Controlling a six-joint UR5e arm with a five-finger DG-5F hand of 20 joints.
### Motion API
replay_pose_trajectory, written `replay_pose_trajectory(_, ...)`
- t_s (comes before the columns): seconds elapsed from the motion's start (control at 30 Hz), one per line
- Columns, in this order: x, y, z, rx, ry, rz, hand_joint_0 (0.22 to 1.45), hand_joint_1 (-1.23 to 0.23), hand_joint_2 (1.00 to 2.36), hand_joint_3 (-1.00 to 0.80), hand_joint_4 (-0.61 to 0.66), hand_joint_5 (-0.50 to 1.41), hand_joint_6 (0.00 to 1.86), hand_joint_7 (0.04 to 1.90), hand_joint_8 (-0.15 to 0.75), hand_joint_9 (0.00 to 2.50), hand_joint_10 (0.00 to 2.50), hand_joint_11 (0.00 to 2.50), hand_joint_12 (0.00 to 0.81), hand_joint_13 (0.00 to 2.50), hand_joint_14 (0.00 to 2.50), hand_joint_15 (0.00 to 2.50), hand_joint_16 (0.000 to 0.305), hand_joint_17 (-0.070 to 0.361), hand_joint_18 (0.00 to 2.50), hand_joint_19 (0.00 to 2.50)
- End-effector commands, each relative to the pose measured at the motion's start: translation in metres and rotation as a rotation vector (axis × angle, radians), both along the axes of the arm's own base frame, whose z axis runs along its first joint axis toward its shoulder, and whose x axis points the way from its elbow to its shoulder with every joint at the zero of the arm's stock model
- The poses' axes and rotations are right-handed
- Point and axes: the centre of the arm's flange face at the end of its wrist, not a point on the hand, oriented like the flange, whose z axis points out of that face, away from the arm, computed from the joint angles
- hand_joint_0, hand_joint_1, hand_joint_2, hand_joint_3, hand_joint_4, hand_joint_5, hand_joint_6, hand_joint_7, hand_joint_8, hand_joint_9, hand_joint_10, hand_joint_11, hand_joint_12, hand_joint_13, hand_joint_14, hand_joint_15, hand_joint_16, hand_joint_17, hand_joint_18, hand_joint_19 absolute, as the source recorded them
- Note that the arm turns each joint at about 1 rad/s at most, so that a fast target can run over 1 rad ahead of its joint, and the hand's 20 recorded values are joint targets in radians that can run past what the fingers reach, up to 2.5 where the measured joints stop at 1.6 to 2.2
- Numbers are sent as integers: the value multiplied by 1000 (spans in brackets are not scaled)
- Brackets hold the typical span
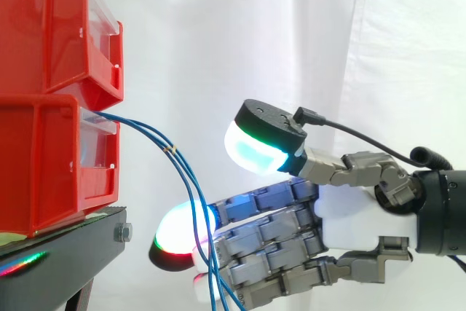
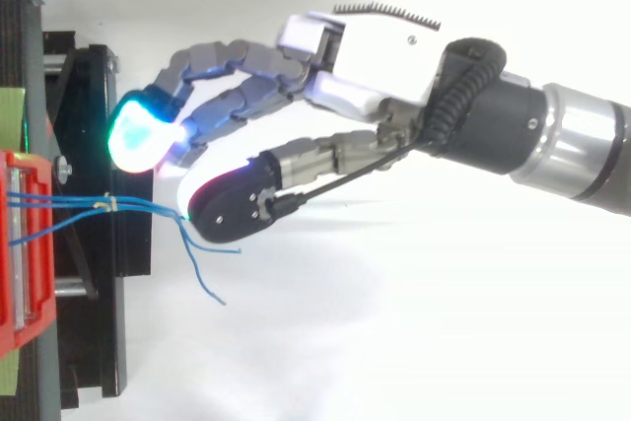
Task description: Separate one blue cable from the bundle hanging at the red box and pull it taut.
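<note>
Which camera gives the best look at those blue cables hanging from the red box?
The side view: the blue cables curve down from the lower red box and pass in front of the hand. The top view flattens them into a short run, though it shows their loose ends.

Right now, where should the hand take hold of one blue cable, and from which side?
Probably just past the tie, toward the loose ends. Between the bin and the tie the cables run bound together; past it they fan apart, so one can be pinched alone. Come from the side away from the bin, where the open hand is.
</note>
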Motion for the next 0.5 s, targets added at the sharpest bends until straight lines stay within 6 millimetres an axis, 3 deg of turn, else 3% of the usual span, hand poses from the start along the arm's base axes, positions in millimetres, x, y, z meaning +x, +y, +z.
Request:
replay_pose_trajectory(0.0,16,8,-13,-2,-24,17,523,-674,1000,-500,206,-174,503,875,265,761,13,526,342,741,14,396,44,99,520,386)
replay_pose_trajectory(0.47,14,24,-25,26,34,123,578,-672,1000,-500,219,-165,502,880,267,922,15,588,332,981,19,495,37,82,697,414)
